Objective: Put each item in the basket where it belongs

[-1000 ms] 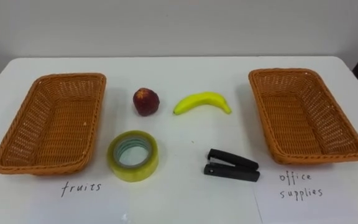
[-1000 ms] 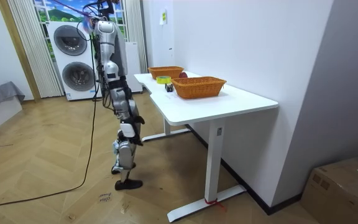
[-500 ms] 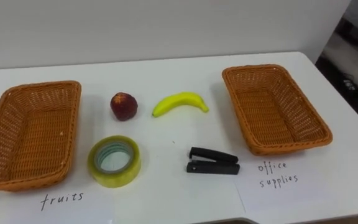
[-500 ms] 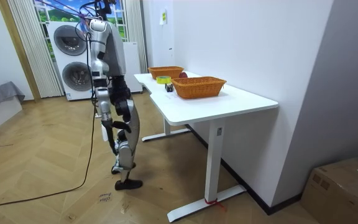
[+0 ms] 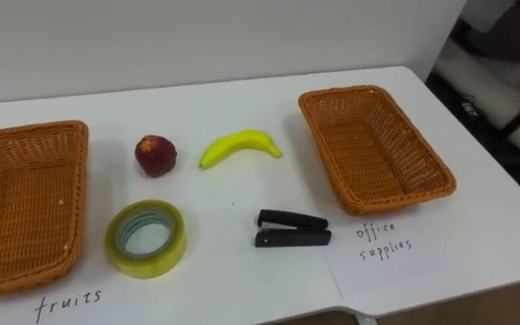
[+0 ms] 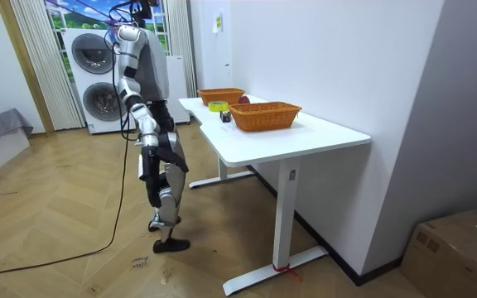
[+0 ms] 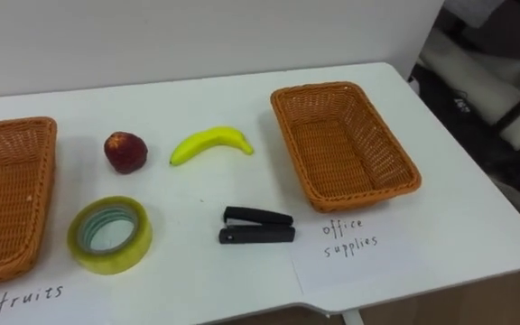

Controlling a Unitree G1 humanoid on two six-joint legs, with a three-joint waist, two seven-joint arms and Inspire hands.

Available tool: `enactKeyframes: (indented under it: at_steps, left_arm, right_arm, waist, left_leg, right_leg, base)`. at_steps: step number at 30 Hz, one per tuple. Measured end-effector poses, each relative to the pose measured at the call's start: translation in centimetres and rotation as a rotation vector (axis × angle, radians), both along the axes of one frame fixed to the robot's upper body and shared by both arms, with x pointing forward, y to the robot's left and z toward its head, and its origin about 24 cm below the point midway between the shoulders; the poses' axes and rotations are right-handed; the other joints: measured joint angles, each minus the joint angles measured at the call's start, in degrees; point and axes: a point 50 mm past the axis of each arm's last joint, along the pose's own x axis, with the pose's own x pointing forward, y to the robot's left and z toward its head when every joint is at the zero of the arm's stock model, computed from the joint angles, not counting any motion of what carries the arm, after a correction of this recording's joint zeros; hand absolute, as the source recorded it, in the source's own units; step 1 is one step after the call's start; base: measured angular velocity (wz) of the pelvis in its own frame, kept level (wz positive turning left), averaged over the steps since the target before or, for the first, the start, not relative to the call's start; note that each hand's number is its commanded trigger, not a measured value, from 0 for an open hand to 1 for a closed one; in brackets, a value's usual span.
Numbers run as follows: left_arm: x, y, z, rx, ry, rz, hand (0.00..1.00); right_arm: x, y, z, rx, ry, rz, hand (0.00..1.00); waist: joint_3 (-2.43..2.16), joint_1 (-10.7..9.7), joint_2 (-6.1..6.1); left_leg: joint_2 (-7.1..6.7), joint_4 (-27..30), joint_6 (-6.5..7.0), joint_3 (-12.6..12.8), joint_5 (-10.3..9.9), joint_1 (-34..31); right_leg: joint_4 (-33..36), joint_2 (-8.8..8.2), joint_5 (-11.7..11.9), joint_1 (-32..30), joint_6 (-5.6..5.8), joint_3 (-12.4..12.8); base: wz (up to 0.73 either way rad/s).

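Left eye view shifts, the camera's own move | curved yellow banana [image 5: 239, 147], black stapler [image 5: 292, 229] stay unsorted | right hand [image 6: 151, 142] maybe hanging, can't tell its grip.

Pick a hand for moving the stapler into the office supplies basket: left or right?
Right, probably. The black stapler lies just left of the office supplies basket, which sits on the robot's right side of the table; the carry is short and crosses nothing.

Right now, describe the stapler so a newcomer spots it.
On the white table, look between the two brown wicker baskets, near the front edge. The black stapler lies left of the handwritten paper label, right of the yellow tape roll: the only long, dark item.
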Motion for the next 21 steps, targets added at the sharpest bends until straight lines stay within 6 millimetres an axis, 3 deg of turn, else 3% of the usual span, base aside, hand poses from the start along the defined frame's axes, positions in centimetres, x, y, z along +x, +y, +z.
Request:
enactKeyframes:
  at_steps: [9,21]
  left_arm:
    - [0.7,0.3,0.3,0.032,-0.060,-0.023,0.00]
    - [0.3,0.3,0.3,0.013,-0.051,-0.050,0.00]
  right_arm:
    - [1.5,-1.5,3.2,-0.131,0.009,-0.158,0.00]
    - [5.7,-2.9,10.9,-0.626,0.035,-0.014,0.00]
  waist:
    - [-0.25,0.3,-0.42]
    - [-0.19,1.8,-0.80]
  left_leg:
    - [-0.10,0.0,-0.01,0.1,0.0,-0.9]
    - [-0.02,0.1,-0.01,0.8,0.0,-1.4]
  right_leg:
    - [0.0,0.14,-0.1,-1.0,0.10,0.4]
    - [0.0,0.54,-0.1,-2.1,0.09,1.1]
  base:
    - [-0.02]
    - [-0.02]
